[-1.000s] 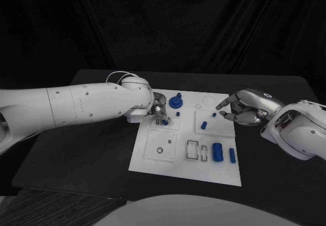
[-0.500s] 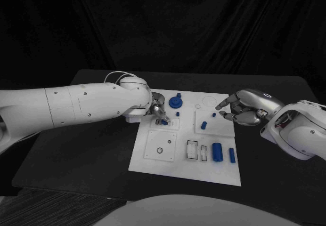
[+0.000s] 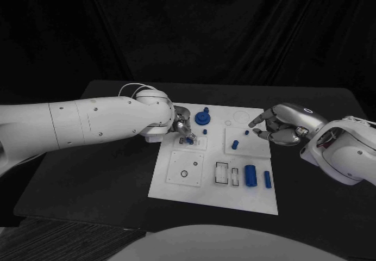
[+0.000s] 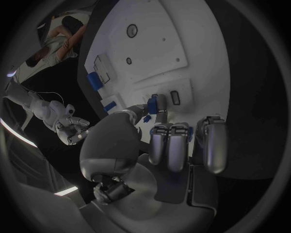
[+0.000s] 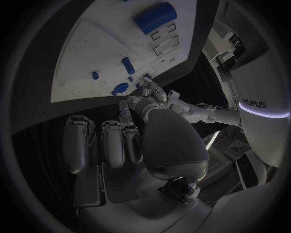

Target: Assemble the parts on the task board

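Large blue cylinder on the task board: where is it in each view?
Head view: large blue cylinder at the board's near edge, right of centre.
Left wrist view: at the board's edge.
Right wrist view: near the circle's rim.
Shared landmark: the rectangular slots beside it.

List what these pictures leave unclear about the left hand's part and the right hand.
- Head view: left hand covers most of the small blue part; whether it is seated in the task board is hidden.
- Left wrist view: the part sits between fingertips; its lower end is too small to judge.
- Head view: right hand is curled; its palm is hidden.
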Robot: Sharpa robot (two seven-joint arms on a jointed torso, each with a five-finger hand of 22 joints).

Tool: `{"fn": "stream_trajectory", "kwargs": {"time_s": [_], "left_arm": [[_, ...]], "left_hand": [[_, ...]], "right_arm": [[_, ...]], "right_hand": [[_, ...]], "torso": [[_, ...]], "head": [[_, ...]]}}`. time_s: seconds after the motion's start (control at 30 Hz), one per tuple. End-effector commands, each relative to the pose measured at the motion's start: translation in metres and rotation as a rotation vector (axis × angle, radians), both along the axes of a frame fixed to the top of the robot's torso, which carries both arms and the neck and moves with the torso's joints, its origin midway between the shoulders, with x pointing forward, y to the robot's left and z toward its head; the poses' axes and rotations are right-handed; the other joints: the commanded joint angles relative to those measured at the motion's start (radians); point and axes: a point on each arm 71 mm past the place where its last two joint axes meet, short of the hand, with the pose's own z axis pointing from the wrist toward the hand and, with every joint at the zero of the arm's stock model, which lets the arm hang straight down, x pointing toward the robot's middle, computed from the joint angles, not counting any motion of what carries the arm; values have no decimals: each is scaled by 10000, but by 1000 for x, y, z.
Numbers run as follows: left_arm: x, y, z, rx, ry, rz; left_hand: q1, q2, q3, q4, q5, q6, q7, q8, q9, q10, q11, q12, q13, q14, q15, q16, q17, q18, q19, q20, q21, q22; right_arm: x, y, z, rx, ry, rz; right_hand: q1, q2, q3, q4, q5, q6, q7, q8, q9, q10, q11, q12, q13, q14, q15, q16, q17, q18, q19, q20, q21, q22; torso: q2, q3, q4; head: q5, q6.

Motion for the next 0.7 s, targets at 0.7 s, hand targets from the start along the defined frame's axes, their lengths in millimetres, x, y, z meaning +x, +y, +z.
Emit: {"fn": "stream_trajectory", "kwargs": {"time_s": [0.7], "left_arm": [[-1,-3,0,-318,-54,-131]], "left_hand": [[21,97,1,-103,71,38,18,-50,17,1021,8,-1,2609,1038,28,65,2630,96,130,40,-122,1998]], "right_arm": [[0,-2,-1,-37,31,-189]], "right_hand": [[2,61,42,10,54,35,53,-39,13,1046,48,-26,2631,710,87,-60,944,126,398,75,-61,2141]], "torso": [[-2,4,-3]], "head": [[40,-2]]}}
